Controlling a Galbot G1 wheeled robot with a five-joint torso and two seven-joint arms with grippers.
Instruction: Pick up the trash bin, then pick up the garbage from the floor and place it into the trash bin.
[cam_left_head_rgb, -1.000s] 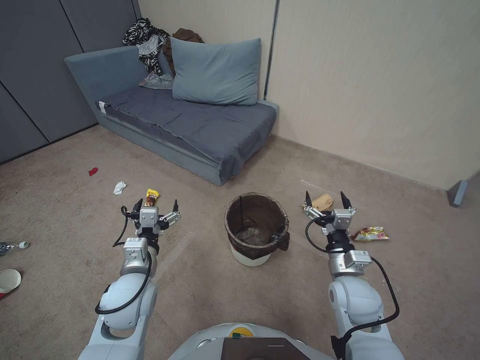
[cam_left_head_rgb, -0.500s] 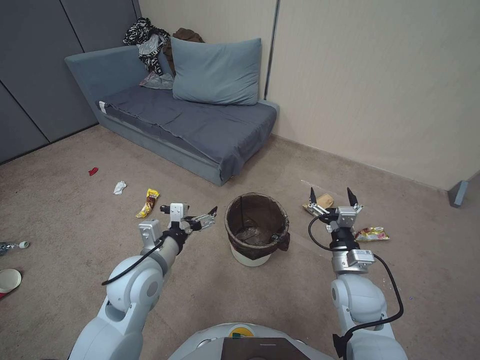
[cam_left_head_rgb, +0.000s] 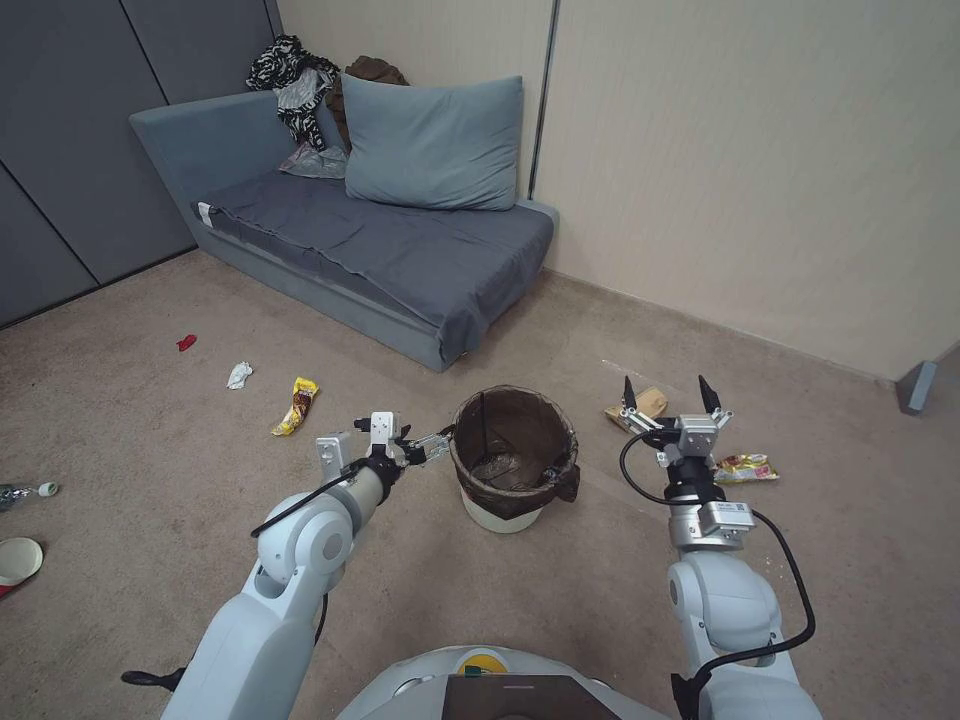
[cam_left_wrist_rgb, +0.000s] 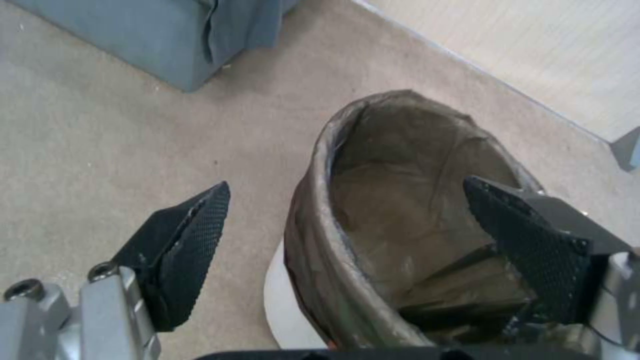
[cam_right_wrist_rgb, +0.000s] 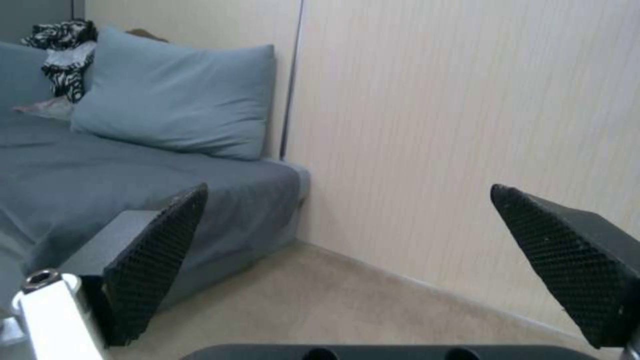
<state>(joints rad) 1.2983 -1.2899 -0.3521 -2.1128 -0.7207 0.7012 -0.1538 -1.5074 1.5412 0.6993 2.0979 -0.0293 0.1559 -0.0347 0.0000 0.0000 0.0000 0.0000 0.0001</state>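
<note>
Our left gripper (cam_left_wrist_rgb: 347, 210), fingers wide, straddles the bin (cam_left_head_rgb: 513, 450) rim, seemingly without touching. Right gripper (cam_left_head_rgb: 671, 400), fingers wide, hovers above a wrapper (cam_left_head_rgb: 740, 467).

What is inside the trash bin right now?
Inside the trash bin a dark liner bag lies crumpled at the bottom. Anything beneath its folds is hidden.

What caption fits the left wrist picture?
Open left gripper straddling the bag-lined rim of the trash bin on the carpet.
</note>
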